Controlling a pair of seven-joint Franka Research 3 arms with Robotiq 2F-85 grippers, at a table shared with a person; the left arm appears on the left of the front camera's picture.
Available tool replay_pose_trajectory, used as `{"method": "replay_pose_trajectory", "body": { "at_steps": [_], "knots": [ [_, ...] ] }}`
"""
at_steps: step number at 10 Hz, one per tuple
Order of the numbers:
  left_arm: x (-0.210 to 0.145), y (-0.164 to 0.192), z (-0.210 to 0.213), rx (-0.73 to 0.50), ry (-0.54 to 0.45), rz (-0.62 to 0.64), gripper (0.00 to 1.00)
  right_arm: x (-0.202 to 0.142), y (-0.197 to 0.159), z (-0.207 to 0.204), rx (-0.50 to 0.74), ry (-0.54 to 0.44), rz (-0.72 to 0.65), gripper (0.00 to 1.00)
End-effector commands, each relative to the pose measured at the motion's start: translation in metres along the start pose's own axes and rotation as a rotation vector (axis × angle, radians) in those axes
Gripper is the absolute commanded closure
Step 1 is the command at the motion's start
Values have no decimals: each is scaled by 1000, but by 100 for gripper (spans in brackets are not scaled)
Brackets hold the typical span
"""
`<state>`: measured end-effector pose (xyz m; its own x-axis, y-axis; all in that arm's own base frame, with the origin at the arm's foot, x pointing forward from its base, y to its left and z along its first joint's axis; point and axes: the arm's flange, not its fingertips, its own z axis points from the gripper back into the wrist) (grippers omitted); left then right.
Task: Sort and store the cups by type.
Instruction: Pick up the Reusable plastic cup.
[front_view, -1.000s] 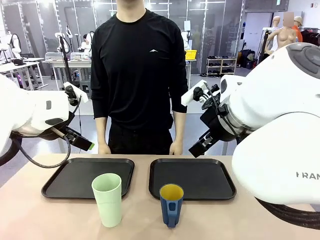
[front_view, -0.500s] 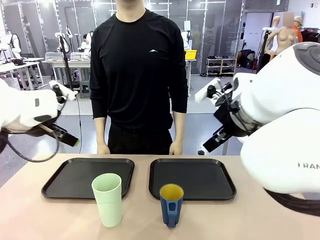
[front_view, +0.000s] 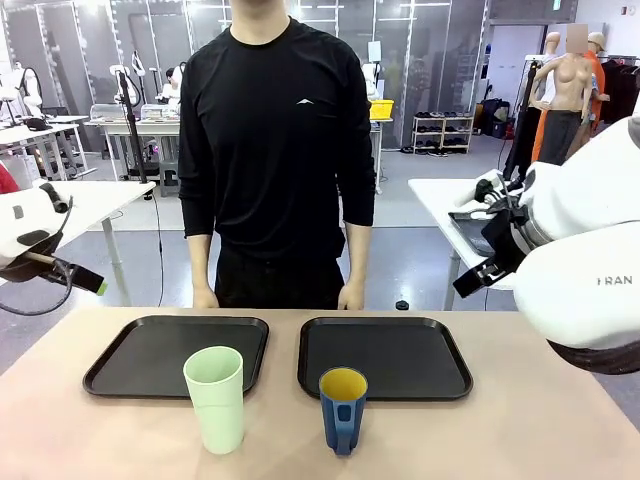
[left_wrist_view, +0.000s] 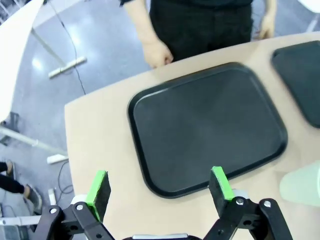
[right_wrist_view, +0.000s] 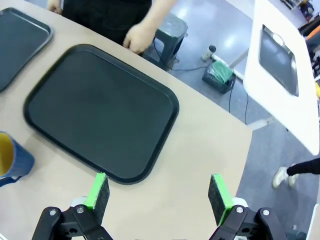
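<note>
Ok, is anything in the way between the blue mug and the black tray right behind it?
Nothing visible is. The blue mug stands on the table just short of the black tray, and the mint tumbler stands apart, off to its side.

Both arms are glossy white shells: the right arm (front_view: 590, 290) bears grey letters "FRAN", and the left arm (front_view: 25, 225) trails a thin black cable (front_view: 40, 310). The left gripper (left_wrist_view: 160, 187) and right gripper (right_wrist_view: 159, 192) are black linkwork with green pads (left_wrist_view: 98, 186). Beyond the table (front_view: 100, 440), the person (front_view: 275, 130) wears a black long-sleeved top with a small white chest mark.

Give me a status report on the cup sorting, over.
Left gripper and right gripper open, empty. Green cup, blue mug upright on table, in front of the trays. Person's hands at far edge, behind trays.
</note>
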<state>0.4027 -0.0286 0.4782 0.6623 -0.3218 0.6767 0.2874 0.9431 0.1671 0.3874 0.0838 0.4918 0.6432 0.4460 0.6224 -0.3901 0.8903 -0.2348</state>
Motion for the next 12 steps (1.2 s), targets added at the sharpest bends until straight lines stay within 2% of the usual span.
{"method": "replay_pose_trajectory", "body": {
  "at_steps": [1,5,12],
  "knots": [
    [-22,11,-23,-5,10,37,0,3,-20,-28,41,-3,-32,0],
    [-36,23,-53,-53,103,62,0,-8,-39,-60,93,51,-78,0],
    [-37,19,-56,-44,113,86,0,-10,-33,-63,70,68,-105,0]
  ]
}}
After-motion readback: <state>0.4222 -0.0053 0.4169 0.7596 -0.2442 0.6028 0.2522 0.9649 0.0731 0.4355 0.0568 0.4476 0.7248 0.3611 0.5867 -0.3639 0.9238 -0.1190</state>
